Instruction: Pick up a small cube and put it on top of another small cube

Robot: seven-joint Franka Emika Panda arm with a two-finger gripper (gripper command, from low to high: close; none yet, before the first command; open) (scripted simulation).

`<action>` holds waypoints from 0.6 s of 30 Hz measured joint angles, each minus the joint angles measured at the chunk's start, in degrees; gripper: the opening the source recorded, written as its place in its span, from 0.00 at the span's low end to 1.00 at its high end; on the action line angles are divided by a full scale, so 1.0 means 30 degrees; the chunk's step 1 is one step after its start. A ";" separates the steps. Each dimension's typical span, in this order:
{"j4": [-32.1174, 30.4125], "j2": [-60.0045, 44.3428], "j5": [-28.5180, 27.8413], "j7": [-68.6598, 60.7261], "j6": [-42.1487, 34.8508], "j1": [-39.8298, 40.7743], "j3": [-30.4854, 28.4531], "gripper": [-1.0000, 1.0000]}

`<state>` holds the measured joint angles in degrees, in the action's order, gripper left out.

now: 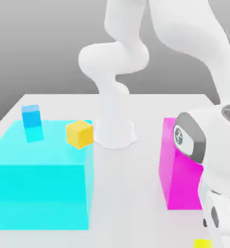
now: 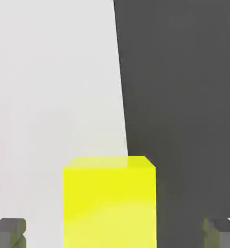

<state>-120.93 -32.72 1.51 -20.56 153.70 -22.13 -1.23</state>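
My gripper hangs low over the white table, jaws spread wide and holding nothing. In the hand view the lemon-yellow cube sits on the table between my two grey fingertips, clear of both, close to the table's edge where the dark floor begins. From the exterior view, a sliver of that same cube shows at the bottom edge, under my wrist, in front of the magenta block. The golden-yellow cube rests by the far right corner of the big cyan block as that view has it; whether it stands on the block or behind it I cannot tell. A small blue cube sits towards the block's far left. My arm's base stands between the two large blocks.
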 joint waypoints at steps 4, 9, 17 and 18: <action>0.0001 0.0002 0.0006 -0.0005 -0.0035 0.0002 0.0002 0.00; -0.0210 0.0969 -0.0084 0.0030 -0.0799 -0.0005 -0.0004 0.00; -0.2100 0.6116 0.1585 0.2164 -0.4330 0.0991 -0.1000 0.00; -0.2378 0.6765 0.1737 0.2637 -0.4738 0.1141 -0.1217 0.00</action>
<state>-128.07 -12.43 6.72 -12.65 139.49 -18.70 -4.89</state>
